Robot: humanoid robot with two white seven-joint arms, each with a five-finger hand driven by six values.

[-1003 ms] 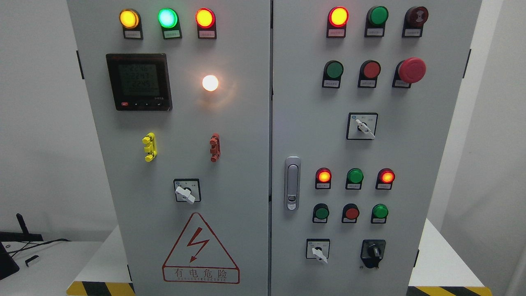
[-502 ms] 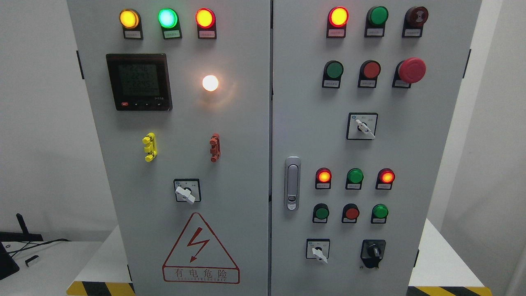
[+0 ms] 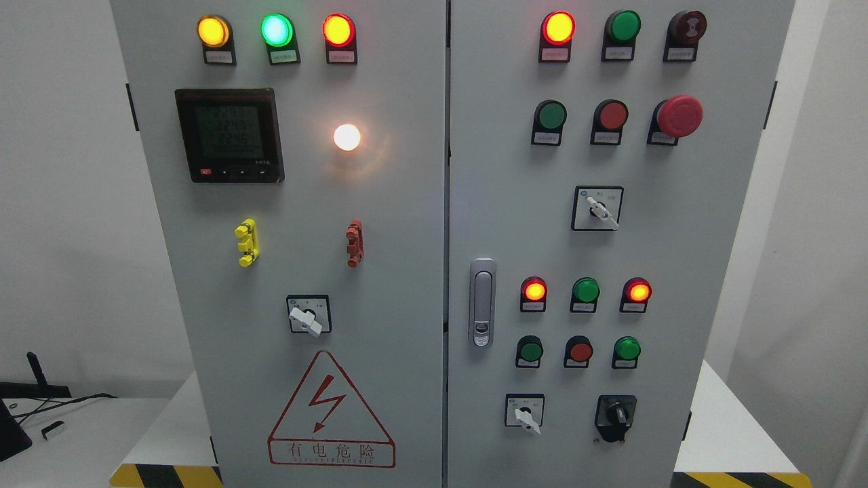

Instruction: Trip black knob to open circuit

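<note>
The black knob (image 3: 616, 413) sits on a black plate at the lower right of the grey cabinet's right door (image 3: 515, 203). Its handle stands roughly upright. A white-handled selector switch (image 3: 525, 413) is to its left. Above them are a row of three small buttons and a row of three lamps; the left lamp (image 3: 534, 291) and the right lamp (image 3: 638, 291) glow red. No robot hand or arm is in view.
The right door also carries a red mushroom button (image 3: 679, 115), another selector (image 3: 598, 209) and a door latch (image 3: 482, 301). The left door has a meter (image 3: 229, 134), lit lamps, a selector (image 3: 308, 315) and a warning triangle (image 3: 330, 413). The cabinet stands on a white table (image 3: 725, 434).
Only the digits on the meter's display have changed. Nothing else has moved.
</note>
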